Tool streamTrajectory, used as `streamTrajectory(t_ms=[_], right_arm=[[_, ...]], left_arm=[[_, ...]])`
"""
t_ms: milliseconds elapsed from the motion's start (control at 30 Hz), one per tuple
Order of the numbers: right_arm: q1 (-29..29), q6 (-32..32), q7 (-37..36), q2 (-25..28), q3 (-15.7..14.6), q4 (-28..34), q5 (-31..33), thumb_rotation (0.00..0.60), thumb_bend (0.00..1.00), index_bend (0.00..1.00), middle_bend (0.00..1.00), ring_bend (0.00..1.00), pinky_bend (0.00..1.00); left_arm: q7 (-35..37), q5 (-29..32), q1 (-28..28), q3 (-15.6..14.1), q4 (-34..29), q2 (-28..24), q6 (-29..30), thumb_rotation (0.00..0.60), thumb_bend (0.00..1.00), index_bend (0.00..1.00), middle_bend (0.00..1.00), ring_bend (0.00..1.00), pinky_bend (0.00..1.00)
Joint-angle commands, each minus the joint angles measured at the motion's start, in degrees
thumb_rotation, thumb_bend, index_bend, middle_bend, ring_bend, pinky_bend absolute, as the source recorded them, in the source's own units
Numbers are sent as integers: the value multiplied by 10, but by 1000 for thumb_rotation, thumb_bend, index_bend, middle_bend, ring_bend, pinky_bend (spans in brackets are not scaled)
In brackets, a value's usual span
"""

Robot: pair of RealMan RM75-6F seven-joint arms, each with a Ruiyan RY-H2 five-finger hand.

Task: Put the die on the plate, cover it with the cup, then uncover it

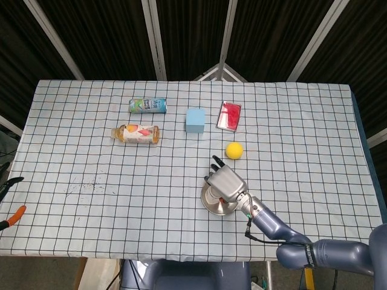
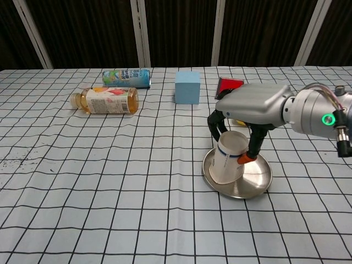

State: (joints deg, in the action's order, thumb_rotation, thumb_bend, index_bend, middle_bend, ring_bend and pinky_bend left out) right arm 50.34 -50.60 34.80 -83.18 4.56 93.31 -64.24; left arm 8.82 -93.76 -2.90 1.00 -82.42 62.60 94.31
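A white paper cup (image 2: 226, 160) stands mouth-down and tilted on the left part of the round metal plate (image 2: 258, 179). My right hand (image 2: 253, 104) arches over the cup and grips it between its fingers and thumb. In the head view the right hand (image 1: 225, 181) covers the cup, and only the plate's rim (image 1: 210, 205) shows beneath it. No die shows in either view; what lies under the cup is hidden. My left hand shows only at the left edge of the head view.
A yellow ball (image 1: 234, 150) lies just behind the plate. Further back are a light-blue cube (image 1: 195, 119), a red flat packet (image 1: 230, 115), a lying bottle (image 1: 136, 133) and a lying can (image 1: 147, 105). The fingers of my open left hand are held above the table's left edge.
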Motion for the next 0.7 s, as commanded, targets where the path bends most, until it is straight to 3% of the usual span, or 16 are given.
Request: streamTrajectory(t_ms=[33,367,700], right_arm=[[-11,-22,-23,-21,0,-34,-26,600,504,646,501,223,0],[-26,-44,-21,-37,-10,-92,-46,600,505,656,506,226,0],[-32,-22,-8,-5,-22,-79,-33,600,505,690,506,226,0]], left_arm=[[-1,0,0,0,0,0,-1,600,385,230,0,0,23],[-10,0,-1,-1,-2,2,-4,600,385,239,0,0,23],[-9,1,0,-1,-4,1,-3,600,385,241,0,0,24]])
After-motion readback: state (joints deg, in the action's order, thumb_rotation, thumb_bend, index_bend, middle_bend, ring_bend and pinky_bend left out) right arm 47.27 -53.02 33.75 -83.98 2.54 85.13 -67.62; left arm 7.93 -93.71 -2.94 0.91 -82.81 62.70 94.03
